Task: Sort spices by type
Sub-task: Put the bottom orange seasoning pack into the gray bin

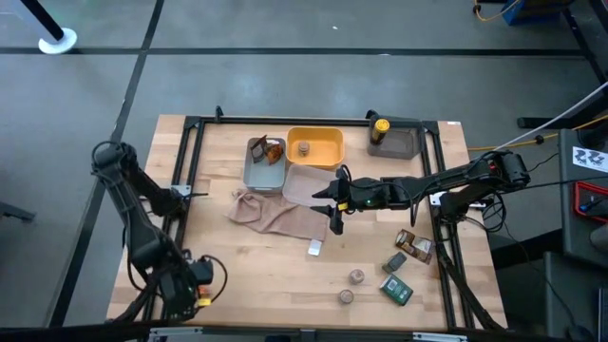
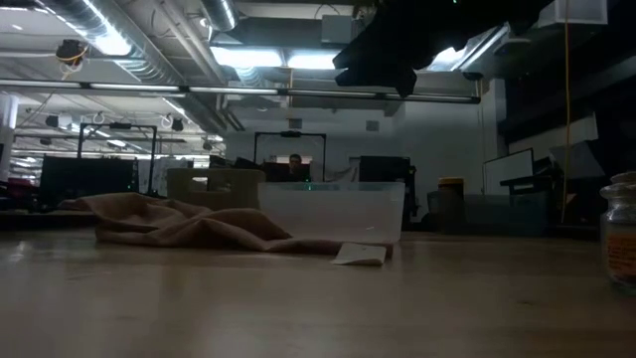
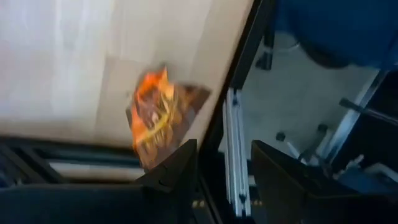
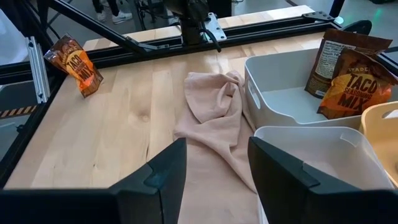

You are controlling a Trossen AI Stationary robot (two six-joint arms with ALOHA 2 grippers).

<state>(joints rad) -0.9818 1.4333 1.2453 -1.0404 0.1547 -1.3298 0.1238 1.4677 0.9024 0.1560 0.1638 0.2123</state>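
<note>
This is a robotics lab or workshop hall. Bare pipes and ducts run under strip lights, desks carry monitors, a person sits behind screens, and the wooden worktop stands framed by black metal rails.
</note>
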